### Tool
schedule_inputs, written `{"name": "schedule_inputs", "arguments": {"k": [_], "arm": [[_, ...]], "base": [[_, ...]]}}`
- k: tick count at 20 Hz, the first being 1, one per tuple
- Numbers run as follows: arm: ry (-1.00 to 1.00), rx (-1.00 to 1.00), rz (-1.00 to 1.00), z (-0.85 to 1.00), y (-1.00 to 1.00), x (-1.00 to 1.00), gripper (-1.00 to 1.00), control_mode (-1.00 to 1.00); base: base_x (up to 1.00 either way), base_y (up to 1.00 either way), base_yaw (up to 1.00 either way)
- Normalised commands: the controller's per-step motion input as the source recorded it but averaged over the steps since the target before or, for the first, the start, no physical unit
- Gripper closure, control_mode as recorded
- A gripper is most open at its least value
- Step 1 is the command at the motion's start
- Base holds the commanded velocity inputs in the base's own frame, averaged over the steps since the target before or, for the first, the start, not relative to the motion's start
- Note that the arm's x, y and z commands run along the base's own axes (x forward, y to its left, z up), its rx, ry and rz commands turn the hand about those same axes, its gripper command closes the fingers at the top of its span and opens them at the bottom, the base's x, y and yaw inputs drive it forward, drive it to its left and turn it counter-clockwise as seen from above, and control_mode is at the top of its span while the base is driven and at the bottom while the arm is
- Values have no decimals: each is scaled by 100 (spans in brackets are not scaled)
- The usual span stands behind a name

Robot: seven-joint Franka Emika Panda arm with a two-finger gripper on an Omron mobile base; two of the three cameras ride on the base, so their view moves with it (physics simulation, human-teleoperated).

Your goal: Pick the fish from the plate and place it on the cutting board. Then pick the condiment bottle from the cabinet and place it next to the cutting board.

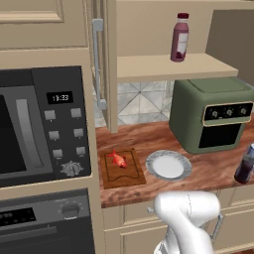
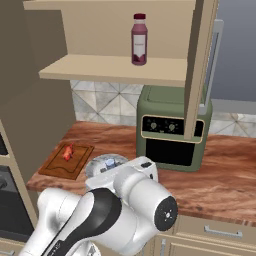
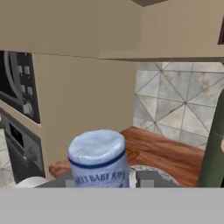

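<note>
the fingers [image 3: 105, 181] are clamped on the condiment bottle [image 3: 99, 158], carried toward the tabletop [image 1: 208, 168]; the fish [image 1: 117, 158] already rests on the cutting board [image 1: 122, 171], at nine o'clock of the plate [image 1: 168, 165].

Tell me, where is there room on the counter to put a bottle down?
Bare wood lies behind the cutting board and plate, up to the tiled wall, and right of the toaster oven. Between board and plate the gap is narrow.
</note>
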Motion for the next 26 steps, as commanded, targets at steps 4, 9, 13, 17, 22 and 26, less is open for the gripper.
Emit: {"name": "schedule_inputs", "arguments": {"k": [4,9,13,17,22,26], "arm": [[-3,0,0,-13,-8,15,100,-100],[-7,0,0,-17,-8,30,100,-100],[-4,0,0,-16,-7,31,100,-100],[-1,0,0,-14,-8,32,100,-100],[0,0,0,-14,-5,39,100,-100],[0,0,0,-28,-4,32,100,-100]], "base": [[0,0,0],[0,0,0],[0,0,0],[0,0,0],[0,0,0],[0,0,0]]}}
